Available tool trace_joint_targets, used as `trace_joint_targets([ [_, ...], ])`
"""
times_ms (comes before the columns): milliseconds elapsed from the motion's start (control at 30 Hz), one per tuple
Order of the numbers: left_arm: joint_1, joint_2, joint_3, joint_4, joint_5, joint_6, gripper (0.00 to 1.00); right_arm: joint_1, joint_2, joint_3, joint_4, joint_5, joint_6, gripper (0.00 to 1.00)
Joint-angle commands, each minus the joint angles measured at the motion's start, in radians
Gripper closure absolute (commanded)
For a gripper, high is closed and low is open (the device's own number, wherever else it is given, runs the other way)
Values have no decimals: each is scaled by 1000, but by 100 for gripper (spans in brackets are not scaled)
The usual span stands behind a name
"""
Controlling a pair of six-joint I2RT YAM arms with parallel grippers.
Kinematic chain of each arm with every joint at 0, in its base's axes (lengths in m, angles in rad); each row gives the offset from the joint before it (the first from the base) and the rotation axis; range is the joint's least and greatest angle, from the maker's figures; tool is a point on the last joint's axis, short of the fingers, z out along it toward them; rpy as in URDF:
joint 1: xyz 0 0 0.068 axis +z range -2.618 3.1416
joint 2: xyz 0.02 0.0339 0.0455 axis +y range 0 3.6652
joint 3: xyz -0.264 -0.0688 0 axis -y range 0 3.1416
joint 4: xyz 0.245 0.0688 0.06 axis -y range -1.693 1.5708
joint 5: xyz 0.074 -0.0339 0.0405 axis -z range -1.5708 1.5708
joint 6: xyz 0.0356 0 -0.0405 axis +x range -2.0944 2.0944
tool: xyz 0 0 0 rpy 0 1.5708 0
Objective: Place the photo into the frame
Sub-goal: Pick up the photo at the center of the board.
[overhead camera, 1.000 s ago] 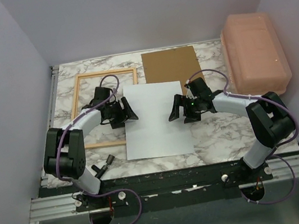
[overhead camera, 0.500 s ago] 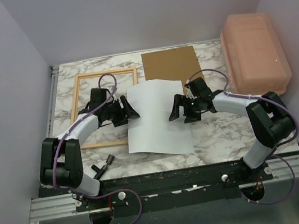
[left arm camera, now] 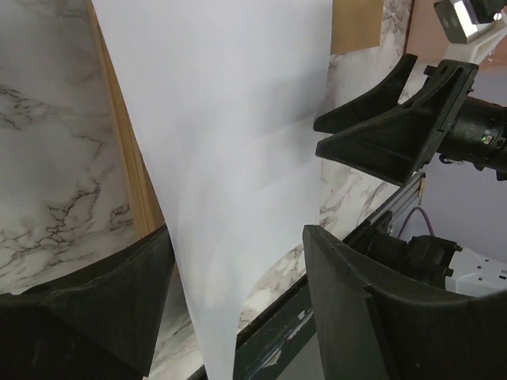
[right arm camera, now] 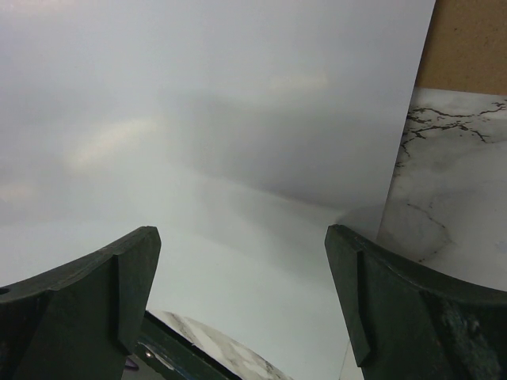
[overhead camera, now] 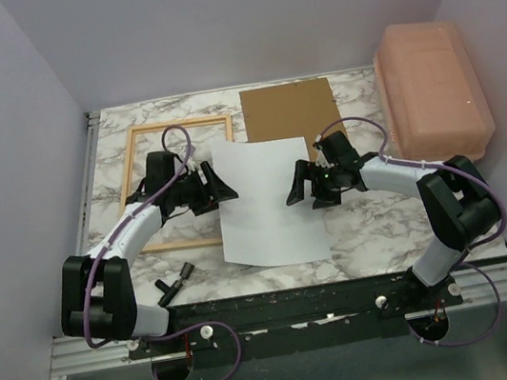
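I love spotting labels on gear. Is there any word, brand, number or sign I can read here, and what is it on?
None can be read.
The photo shows only its blank white side.
The frame, the brown board, the pink tub and the marble table carry no visible writing.

photo [overhead camera: 271,211] face hidden, frame [overhead camera: 143,130] right rail seemingly covered

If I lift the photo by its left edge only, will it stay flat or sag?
Likely sags: the photo bows up where the left tool meets its edge, so it looks thin and floppy. Probably very light, a single sheet. It could slide on the smooth marble table.
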Motion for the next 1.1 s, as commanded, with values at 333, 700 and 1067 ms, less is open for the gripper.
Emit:
trace_joint_targets([
  [333, 8, 80, -18, 40, -23, 7, 45, -3, 43, -29, -68, 66, -29, 4],
  [700, 8, 136, -43, 82, -20, 7, 78, -4, 33, -21, -68, 61, -23, 4],
  [1067, 24, -55, 8, -35, -78, 18, 100, -4, -74, 28, -99, 70, -38, 0],
])
